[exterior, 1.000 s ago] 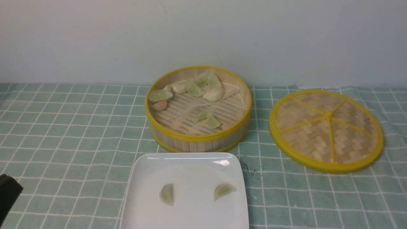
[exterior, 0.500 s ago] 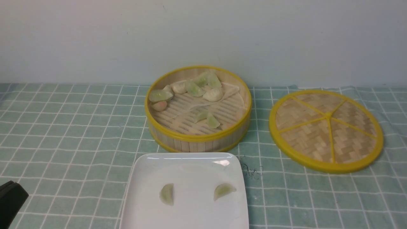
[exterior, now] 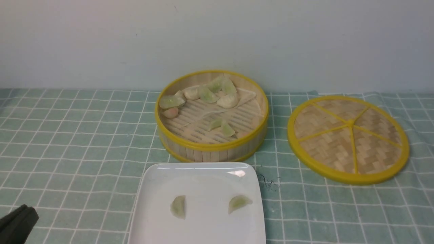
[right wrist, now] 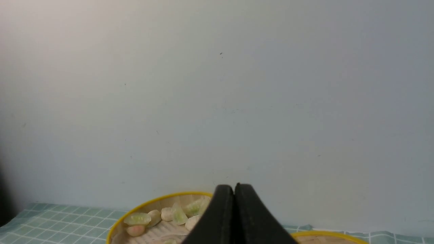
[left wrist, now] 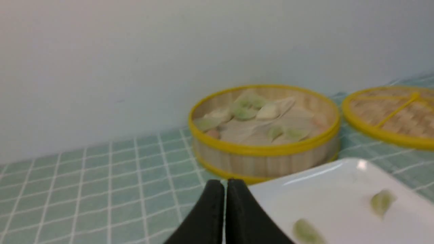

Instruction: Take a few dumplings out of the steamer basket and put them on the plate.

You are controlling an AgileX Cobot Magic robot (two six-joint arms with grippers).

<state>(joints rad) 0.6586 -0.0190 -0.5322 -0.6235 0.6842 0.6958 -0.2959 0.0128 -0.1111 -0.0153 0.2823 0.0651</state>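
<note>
The steamer basket [exterior: 212, 147] stands at the middle back with several dumplings [exterior: 206, 95] inside; it also shows in the left wrist view [left wrist: 264, 159] and the right wrist view [right wrist: 149, 203]. The white plate [exterior: 203, 176] lies just in front of it and holds two green dumplings [exterior: 178, 206] [exterior: 239, 203]. My left gripper [exterior: 28, 211] is shut and empty, low at the front left, left of the plate [left wrist: 339, 176]; its jaws [left wrist: 225, 184] are closed together. My right gripper [right wrist: 234, 188] is shut and empty, out of the front view, facing the wall above the basket.
The flat woven lid [exterior: 349, 135] with yellow rim and spokes lies right of the basket. A green checked cloth [exterior: 74, 135] covers the table. A pale wall stands close behind the basket. A small dark thread [exterior: 268, 181] lies right of the plate.
My left gripper has sunk lower and shifted slightly right at the front left corner. The dumplings, basket, plate and lid have not moved.
</note>
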